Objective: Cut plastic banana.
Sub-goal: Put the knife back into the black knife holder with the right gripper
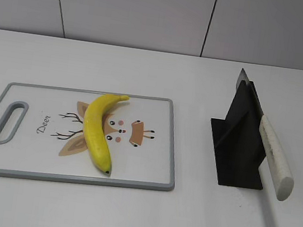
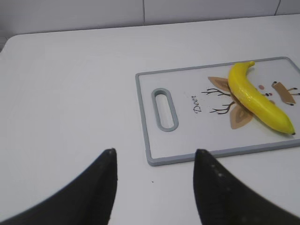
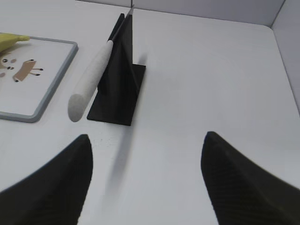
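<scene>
A glossy yellow plastic banana (image 1: 98,128) lies on a white cutting board (image 1: 149,169) with a grey rim and a deer picture. It also shows in the left wrist view (image 2: 258,99), and its tip in the right wrist view (image 3: 11,41). A knife with a white handle (image 1: 272,155) leans in a black stand (image 1: 239,143), handle toward the front; both show in the right wrist view (image 3: 90,79). My left gripper (image 2: 154,154) is open and empty, above the table near the board's handle corner. My right gripper (image 3: 146,138) is open and empty, in front of the stand. Neither gripper shows in the exterior view.
The board (image 2: 187,154) has a grey handle slot (image 2: 164,108) at its left end. The white table (image 1: 136,219) runs back to a panelled wall (image 1: 154,12). The table's right edge shows in the right wrist view (image 3: 281,56).
</scene>
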You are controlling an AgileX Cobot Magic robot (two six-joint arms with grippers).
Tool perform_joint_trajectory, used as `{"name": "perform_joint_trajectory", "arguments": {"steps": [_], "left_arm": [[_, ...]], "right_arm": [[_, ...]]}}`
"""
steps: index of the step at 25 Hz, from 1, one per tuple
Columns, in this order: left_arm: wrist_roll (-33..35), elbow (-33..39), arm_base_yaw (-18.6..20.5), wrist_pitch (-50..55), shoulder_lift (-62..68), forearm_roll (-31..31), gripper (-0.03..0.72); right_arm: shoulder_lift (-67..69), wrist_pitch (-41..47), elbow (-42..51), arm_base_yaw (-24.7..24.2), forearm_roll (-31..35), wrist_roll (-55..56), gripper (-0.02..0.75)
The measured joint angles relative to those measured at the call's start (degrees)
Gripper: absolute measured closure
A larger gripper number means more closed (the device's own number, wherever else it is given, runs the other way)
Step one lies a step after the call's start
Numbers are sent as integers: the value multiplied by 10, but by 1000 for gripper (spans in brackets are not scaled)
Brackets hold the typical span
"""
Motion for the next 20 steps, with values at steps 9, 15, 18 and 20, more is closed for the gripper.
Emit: {"name": "perform_joint_trajectory", "arguments": {"steps": [9, 15, 18, 20], "left_arm": [[0, 0, 37, 0, 0, 0, 188], [0, 0, 37, 0, 0, 0, 188], [0, 0, 37, 0, 0, 0, 188], [0, 0, 37, 0, 0, 0, 188]], "right_arm": [[0, 0, 0, -19, 0, 0, 169], [0, 0, 0, -19, 0, 0, 169], [0, 0, 0, -19, 0, 0, 169], [0, 0, 0, -19, 0, 0, 169]]}}
